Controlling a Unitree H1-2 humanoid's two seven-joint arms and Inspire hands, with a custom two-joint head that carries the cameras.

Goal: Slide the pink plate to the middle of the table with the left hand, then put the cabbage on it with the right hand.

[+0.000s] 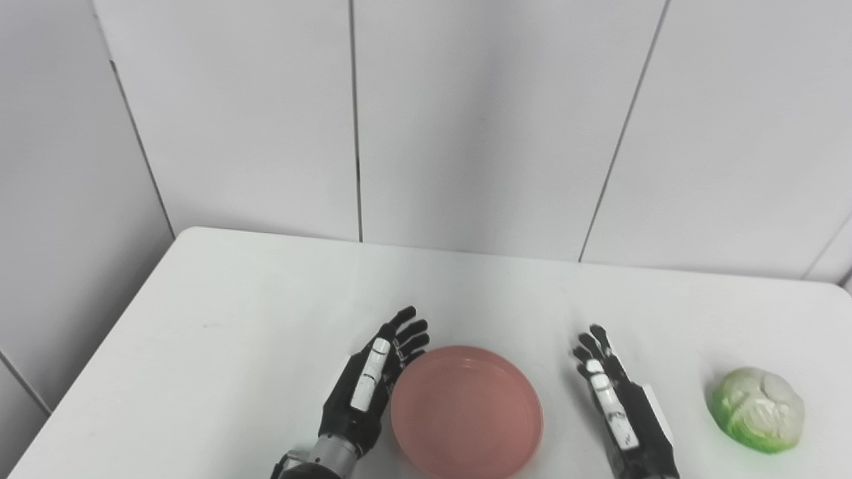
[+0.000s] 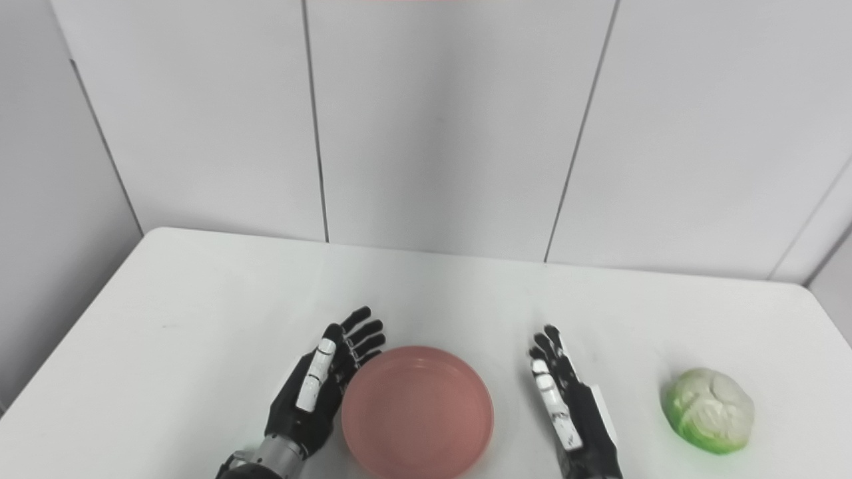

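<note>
You have a white rectangular table (image 1: 266,313) with rounded corners set against pale grey wall panels (image 1: 479,120) split by thin dark seams. The round pink plastic plate (image 1: 466,416), shallow with a raised rim, sits near the front edge of the table, roughly central left to right, its near rim cut off by the bottom of both views. Your left hand (image 1: 369,386), black with white strips along the fingers, is just beside the plate's left rim, palm turned toward it, fingers (image 1: 407,330) extended and slightly spread, pointing away from you; it holds nothing. The fingertips reach over toward the plate's far-left rim, but you cannot tell from either view whether the hand actually touches the plate. Your right hand (image 2: 566,399), same black and white build, is on the other side of the plate, with a clear strip of bare table between it and the right rim. Its fingers (image 2: 547,342) are straight, close together, pointing away from you, edge-on to the cameras, and it grips nothing. The round green and white cabbage (image 2: 710,411), pale on top and bright green lower down, lies on the table well to the right of the right hand, near the front right of the table, apart from both the hand and the plate. The plate is empty.
</note>
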